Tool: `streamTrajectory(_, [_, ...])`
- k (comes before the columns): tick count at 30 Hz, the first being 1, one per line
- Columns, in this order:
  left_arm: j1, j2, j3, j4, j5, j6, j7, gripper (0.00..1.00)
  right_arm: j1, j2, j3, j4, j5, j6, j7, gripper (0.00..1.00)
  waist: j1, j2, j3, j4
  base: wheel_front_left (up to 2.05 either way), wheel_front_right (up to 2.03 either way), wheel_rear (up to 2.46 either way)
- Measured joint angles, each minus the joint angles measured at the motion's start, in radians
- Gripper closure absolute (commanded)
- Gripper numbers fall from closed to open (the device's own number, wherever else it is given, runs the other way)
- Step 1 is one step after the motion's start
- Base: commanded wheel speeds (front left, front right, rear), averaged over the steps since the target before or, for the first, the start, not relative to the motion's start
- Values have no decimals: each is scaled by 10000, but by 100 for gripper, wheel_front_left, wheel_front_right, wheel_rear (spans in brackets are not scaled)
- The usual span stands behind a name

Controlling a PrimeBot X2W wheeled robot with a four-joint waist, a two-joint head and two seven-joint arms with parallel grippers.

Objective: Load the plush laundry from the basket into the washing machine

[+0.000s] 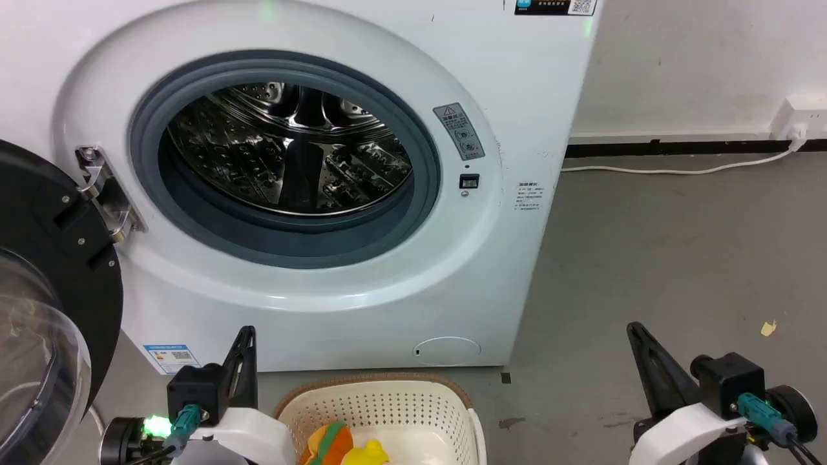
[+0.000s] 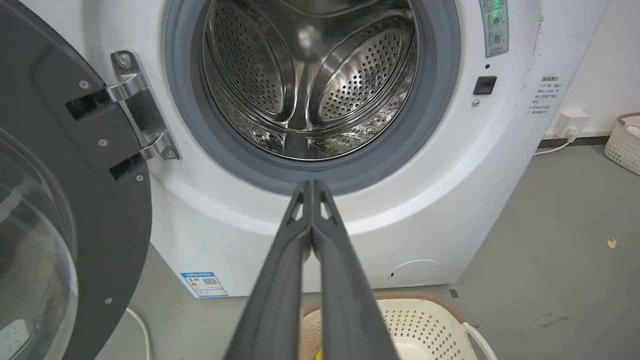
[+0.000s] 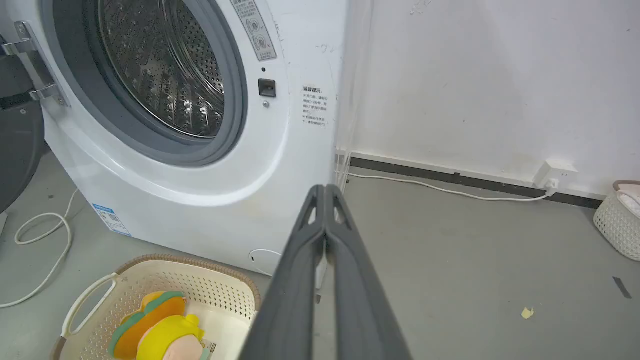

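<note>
The white washing machine (image 1: 362,278) stands ahead with its door (image 1: 45,284) swung open to the left and its steel drum (image 1: 291,148) bare. The cream basket (image 1: 381,403) sits on the floor before it, between my arms. Inside lie an orange burger-like plush (image 3: 145,320) with a green stripe and a yellow plush (image 3: 172,335) with a peach part. My left gripper (image 1: 247,332) is shut and holds nothing, just left of the basket. My right gripper (image 1: 633,328) is shut and holds nothing, well right of the basket over bare floor.
A white cable (image 1: 672,169) runs along the wall base to a socket (image 1: 798,123). A second pale basket (image 3: 617,220) stands by the wall at the far right. Another cord (image 3: 40,240) loops on the floor left of the machine. Grey floor lies open to the right.
</note>
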Motion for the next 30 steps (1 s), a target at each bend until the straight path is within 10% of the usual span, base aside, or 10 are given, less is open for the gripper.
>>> streamTrajectory(30, [0,0,0,0,0,0,2,100,0,0,0,0,0,0,0,100,0,0,0,0,0,0,0])
